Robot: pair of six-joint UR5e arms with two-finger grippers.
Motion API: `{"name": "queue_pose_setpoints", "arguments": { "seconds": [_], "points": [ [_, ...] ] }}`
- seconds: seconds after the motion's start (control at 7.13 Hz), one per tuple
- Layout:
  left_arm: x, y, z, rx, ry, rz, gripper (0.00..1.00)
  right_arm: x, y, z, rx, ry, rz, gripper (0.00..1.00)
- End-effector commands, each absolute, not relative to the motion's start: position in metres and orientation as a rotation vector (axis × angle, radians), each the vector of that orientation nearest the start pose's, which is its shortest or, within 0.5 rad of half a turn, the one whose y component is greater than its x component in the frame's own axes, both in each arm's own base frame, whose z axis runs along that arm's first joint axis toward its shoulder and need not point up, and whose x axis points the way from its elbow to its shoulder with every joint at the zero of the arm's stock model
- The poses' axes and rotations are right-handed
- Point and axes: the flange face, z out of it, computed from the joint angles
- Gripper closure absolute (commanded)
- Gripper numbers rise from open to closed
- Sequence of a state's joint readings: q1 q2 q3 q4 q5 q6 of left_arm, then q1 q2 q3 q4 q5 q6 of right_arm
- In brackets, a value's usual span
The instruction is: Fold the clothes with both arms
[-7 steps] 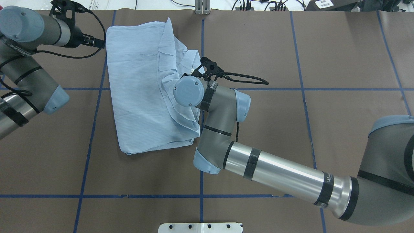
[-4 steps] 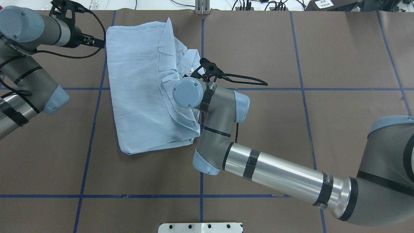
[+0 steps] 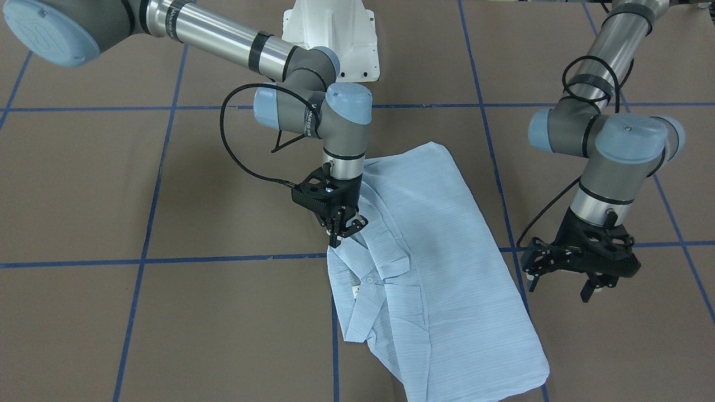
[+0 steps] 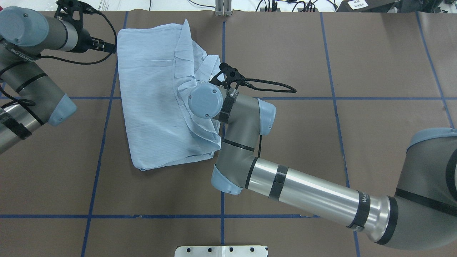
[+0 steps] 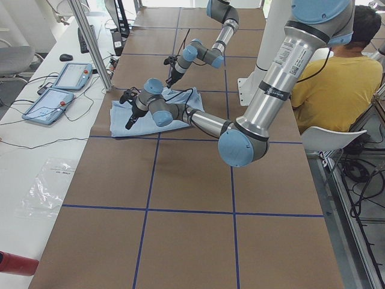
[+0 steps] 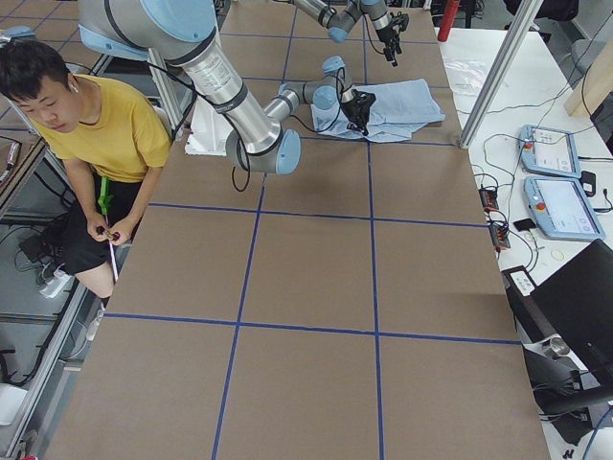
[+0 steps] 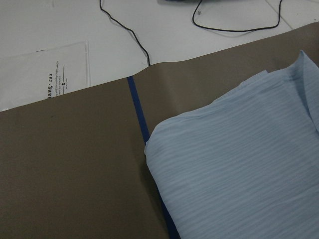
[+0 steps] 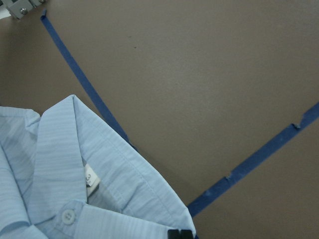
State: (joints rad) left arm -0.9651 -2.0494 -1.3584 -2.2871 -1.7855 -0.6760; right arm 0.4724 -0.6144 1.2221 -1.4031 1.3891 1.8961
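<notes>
The light blue striped shirt (image 3: 447, 279) lies folded on the brown table, collar side toward my right arm; it also shows from overhead (image 4: 153, 100). My right gripper (image 3: 339, 237) points down at the shirt's edge beside the collar, with its jaws shut on the fabric. The right wrist view shows the collar (image 8: 60, 164), a button and a size tag, with black fingertips (image 8: 179, 234) at the bottom edge. My left gripper (image 3: 558, 287) is open and empty, just off the shirt's opposite long edge near a corner (image 7: 159, 139). From overhead it sits at the shirt's far left corner (image 4: 107, 46).
Brown paper with blue tape lines (image 3: 167, 259) covers the table (image 4: 321, 142). The white pedestal base (image 3: 335, 33) stands at the robot's side. A metal post (image 4: 222, 7) and cables lie past the far edge. A person in yellow (image 6: 105, 125) sits beside the table.
My right wrist has shifted slightly to the left and away from the robot over the shirt. The shirt and my left arm look unchanged.
</notes>
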Motion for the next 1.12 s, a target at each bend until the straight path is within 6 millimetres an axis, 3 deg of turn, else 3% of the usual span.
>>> {"name": "queue_pose_setpoints", "arguments": {
  "seconds": [0.0,0.14,0.28,0.56,0.7,0.84,0.98],
  "points": [
    [0.312,-0.646,0.409,0.665,0.743,0.041,0.00,-0.582,-0.462,0.203,0.214,-0.793,0.795,1.00],
    [0.311,-0.647,0.408,0.666,0.744,0.040,0.00,-0.549,-0.423,0.235,0.207,-0.809,0.761,1.00],
    [0.307,-0.642,0.407,0.671,0.748,0.040,0.00,-0.526,-0.410,0.256,0.224,-0.797,0.727,1.00],
    [0.302,-0.632,0.407,0.677,0.757,0.040,0.00,-0.509,-0.407,0.281,0.246,-0.764,0.678,1.00],
    [0.302,-0.632,0.406,0.677,0.759,0.041,0.00,-0.508,-0.408,0.280,0.260,-0.761,0.652,1.00],
    [0.302,-0.632,0.407,0.677,0.757,0.042,0.00,-0.507,-0.411,0.273,0.273,-0.766,0.606,0.01],
    [0.302,-0.632,0.407,0.676,0.756,0.044,0.00,-0.501,-0.411,0.258,0.300,-0.776,0.507,0.00]
  ]
}}
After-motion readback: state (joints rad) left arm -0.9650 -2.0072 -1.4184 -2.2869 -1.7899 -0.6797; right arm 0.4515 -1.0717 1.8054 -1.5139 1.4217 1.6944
